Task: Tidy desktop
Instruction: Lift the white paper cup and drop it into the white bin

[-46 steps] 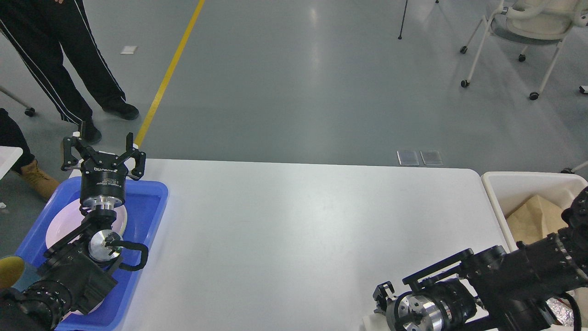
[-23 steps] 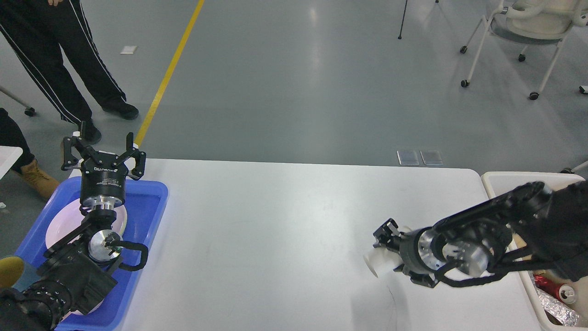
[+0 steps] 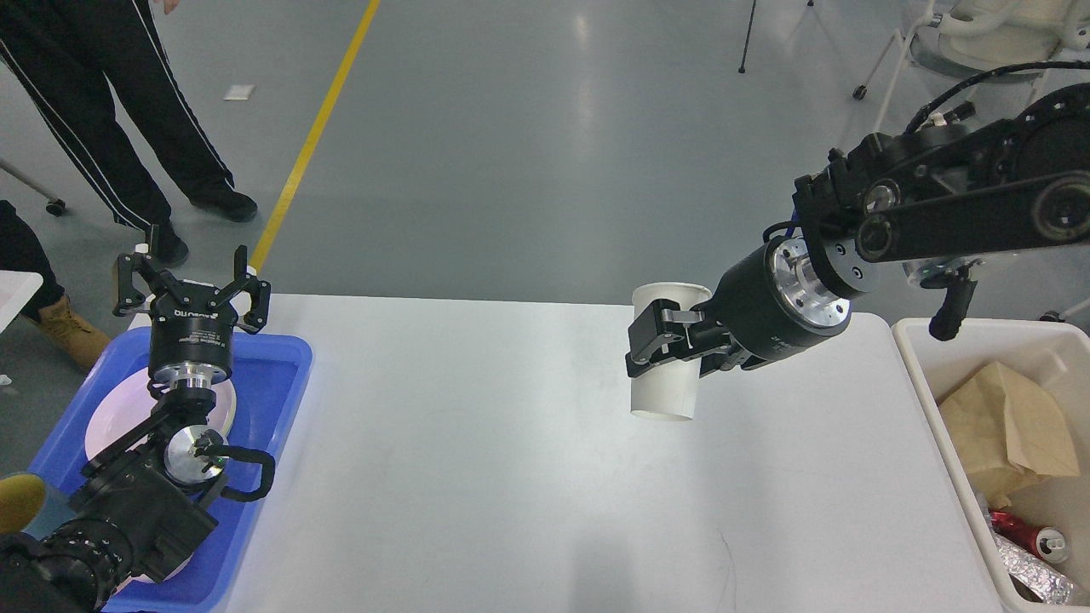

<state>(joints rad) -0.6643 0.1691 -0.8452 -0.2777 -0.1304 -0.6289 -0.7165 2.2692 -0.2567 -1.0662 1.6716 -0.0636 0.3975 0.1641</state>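
Note:
The white desktop (image 3: 477, 460) fills the middle of the head view. My right gripper (image 3: 651, 345) is shut on a white paper cup (image 3: 666, 375) and holds it tipped on its side in the air above the right half of the desktop. My left gripper (image 3: 189, 281) is open and empty, pointing forward above the far end of the blue tray (image 3: 277, 375) at the left edge.
A white plate (image 3: 119, 413) lies in the blue tray. A cream bin (image 3: 945, 340) at the right holds brown paper (image 3: 1009, 421), a red can (image 3: 1026, 532) and foil. A person's legs (image 3: 128, 128) stand at the far left, a wheeled chair at the far right.
My right arm has risen from the front right edge, carrying the white cup up and leftward, now tipped on its side. My left arm has not moved.

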